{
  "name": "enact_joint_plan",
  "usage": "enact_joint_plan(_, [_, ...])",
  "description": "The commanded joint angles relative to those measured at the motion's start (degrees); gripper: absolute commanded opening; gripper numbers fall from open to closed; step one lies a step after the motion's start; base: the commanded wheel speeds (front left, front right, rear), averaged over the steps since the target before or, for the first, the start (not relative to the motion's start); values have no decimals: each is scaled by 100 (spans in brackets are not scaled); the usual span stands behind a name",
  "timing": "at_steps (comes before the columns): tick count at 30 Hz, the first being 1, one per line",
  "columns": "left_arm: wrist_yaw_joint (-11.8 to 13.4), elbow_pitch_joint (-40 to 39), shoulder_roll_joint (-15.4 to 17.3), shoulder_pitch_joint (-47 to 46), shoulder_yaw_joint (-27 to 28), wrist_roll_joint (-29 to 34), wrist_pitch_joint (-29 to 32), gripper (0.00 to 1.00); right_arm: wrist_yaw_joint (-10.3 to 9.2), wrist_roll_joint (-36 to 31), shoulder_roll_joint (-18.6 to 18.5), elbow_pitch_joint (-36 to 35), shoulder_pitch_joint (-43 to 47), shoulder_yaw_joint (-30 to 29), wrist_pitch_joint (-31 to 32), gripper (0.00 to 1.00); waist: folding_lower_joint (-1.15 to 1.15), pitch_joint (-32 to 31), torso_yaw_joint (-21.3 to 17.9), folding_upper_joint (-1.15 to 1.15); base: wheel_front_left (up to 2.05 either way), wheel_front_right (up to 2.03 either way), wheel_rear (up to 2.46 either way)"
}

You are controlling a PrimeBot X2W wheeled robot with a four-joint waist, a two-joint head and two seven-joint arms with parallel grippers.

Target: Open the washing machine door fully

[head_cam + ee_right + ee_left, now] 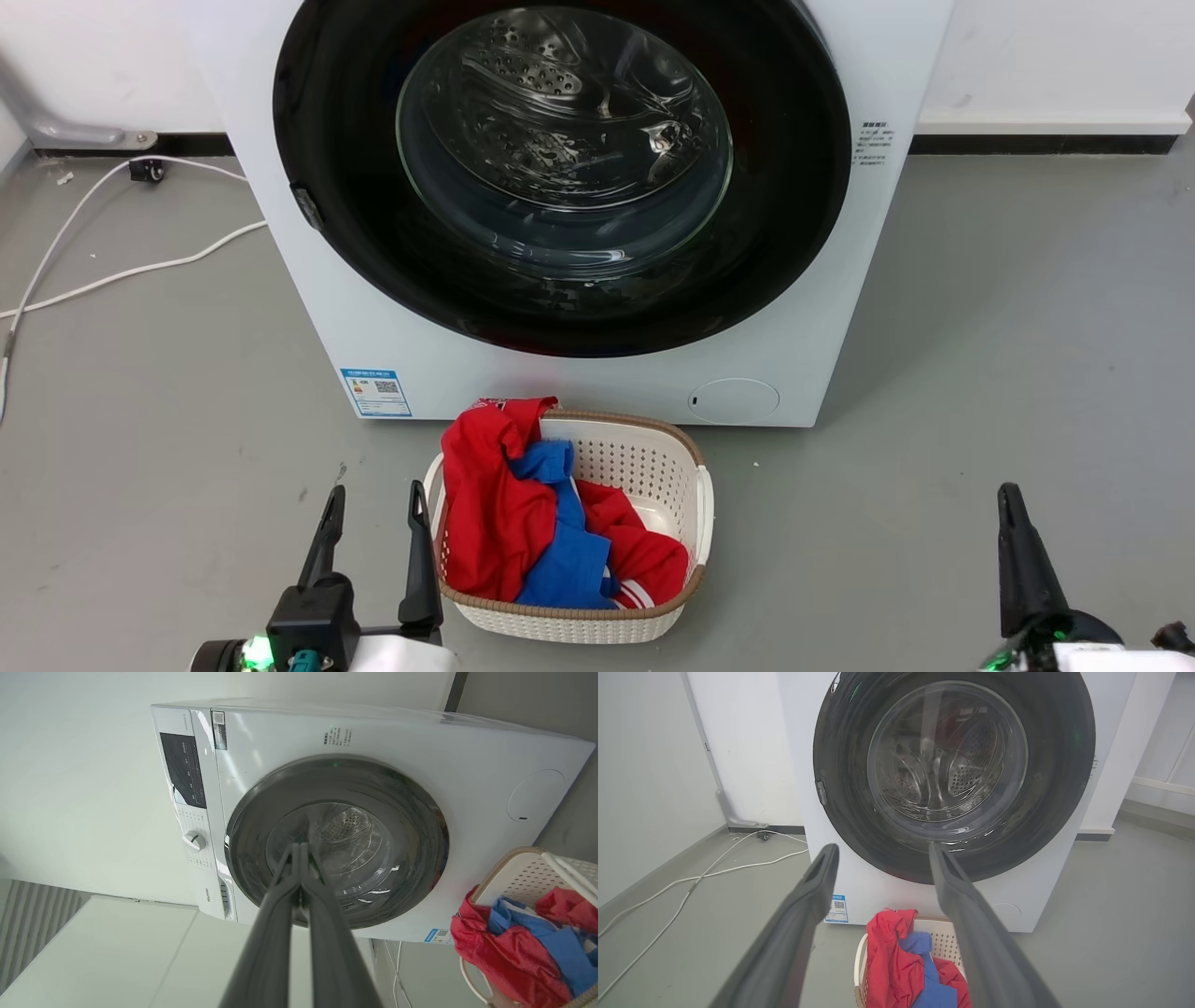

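Now we see our left tool (375, 490) spread wide and empty, with the washing machine (560, 387) straight ahead of its fingertips (334, 499) and the round black door (560, 177) closed flat against the machine's front, up beyond the tips and untouched. Just to that tool's right stands a white basket (695, 485) holding red and blue clothes (504, 523). Our right tool (1010, 499) has its fingers (282, 882) pressed together on nothing, well apart from the basket, the door ahead of it too.
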Motion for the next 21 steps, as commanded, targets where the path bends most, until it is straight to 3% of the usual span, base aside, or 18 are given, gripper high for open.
enact_joint_plan(1, [19, -16, 0, 50, 12, -15, -16, 100, 2, 331, -36, -74, 89, -75, 183, 0, 0, 10, 3, 0, 0, 0, 0])
enact_joint_plan(8, [38, -20, 0, 46, 21, 32, -16, 100, 2, 1259, 5, -24, 219, -442, 1101, 0, 0, 37, 17, 0, 0, 0, 0])
enact_joint_plan(21, [126, -89, -1, 18, -1, 167, -16, 100, 2, 1290, 91, 164, 98, -844, 1721, 0, 0, 89, 86, 0, 0, 0, 0])
